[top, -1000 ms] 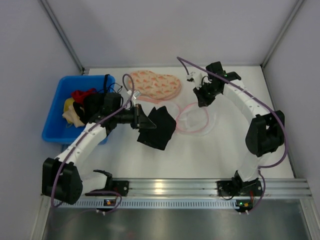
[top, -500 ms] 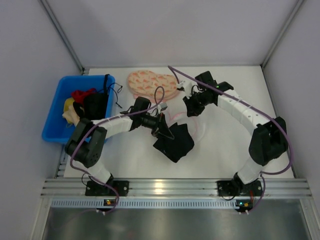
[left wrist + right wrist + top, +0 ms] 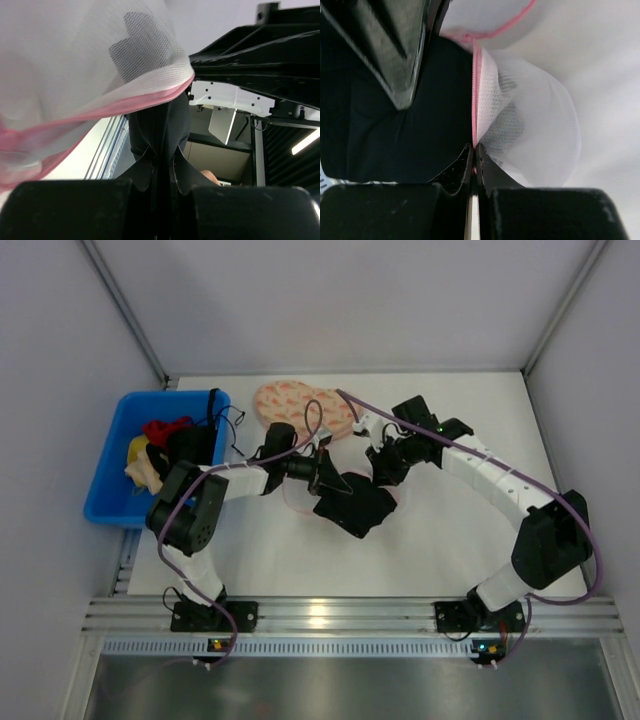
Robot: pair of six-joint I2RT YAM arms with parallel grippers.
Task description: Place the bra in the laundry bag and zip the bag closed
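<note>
Dangling the bra (image 3: 358, 510), soft, limp and light, mid-table at the laundry bag (image 3: 525, 115) mouth, bunched fold clamped in the left gripper (image 3: 157, 167). Pinching the flimsy mesh's pink rim (image 3: 475, 90) with the right gripper (image 3: 474, 152), fingers tight together on it. Judging bunched fabric the safest hold.

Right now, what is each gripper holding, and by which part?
The left gripper pinches the bra by a bunched fold of fabric; the right gripper pinches the laundry bag by its pink zip rim.
</note>
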